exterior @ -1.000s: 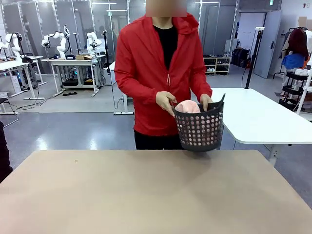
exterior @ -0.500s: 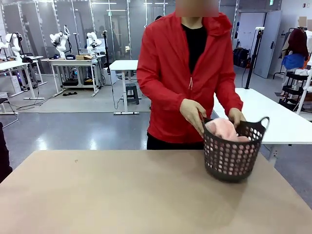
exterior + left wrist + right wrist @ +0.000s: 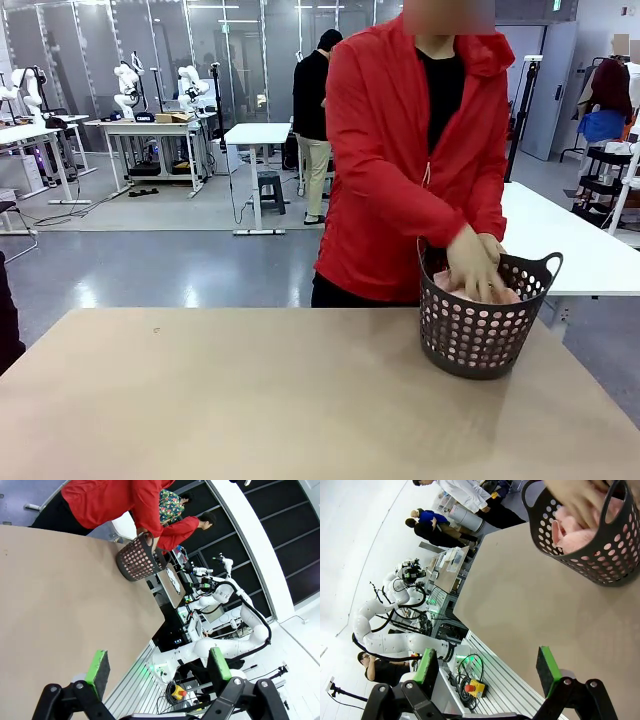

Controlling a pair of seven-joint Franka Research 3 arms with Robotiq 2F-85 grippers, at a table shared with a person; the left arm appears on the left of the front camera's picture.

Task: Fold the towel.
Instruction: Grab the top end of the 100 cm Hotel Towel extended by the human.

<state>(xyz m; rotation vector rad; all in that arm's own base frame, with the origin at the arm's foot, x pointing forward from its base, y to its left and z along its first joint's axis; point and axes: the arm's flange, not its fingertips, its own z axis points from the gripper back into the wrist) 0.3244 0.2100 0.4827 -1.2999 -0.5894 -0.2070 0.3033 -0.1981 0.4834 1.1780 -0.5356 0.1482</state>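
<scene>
- the towel (image 3: 567, 522) sits bunched in the basket (image 3: 480, 345) at the bench's (image 3: 250, 400) far right edge, with the person's hands (image 3: 473, 265) in it, probably to pull it out
- left pincer (image 3: 159, 666) and right pincer (image 3: 487, 666) are both wide and empty, guessing they're waiting

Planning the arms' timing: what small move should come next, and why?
Probably the person lifts the towel out of the basket onto the table: their hands are on it, and the left gripper and right gripper are open, far off.

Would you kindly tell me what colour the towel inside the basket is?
Pale salmon pink; the towel shows best in the right wrist view, inside the dark basket.
</scene>
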